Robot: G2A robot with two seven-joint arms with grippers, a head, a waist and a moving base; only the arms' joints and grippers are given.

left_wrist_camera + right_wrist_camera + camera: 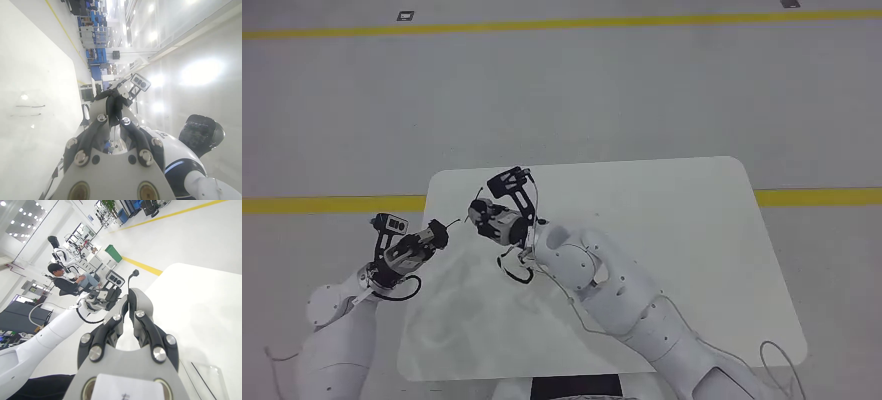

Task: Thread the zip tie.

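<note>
My right gripper (129, 295) is shut on a black zip tie (130, 281). Its square head (135, 272) sticks out past the fingertips. In the top view this gripper (478, 212) hangs over the table's left part, facing my left gripper (439, 232) a short way off. A thin black strap (453, 221) runs out of the left gripper toward the right one. My left gripper (113, 100) is shut, with a thin black strand (114, 130) running down between its fingers. I cannot tell whether both grippers hold the same tie.
The white table (662, 220) has rounded corners. Two spare black zip ties (30, 106) lie on it in a clear tray (208, 376) close to the arms. The left gripper hangs near the table's left edge.
</note>
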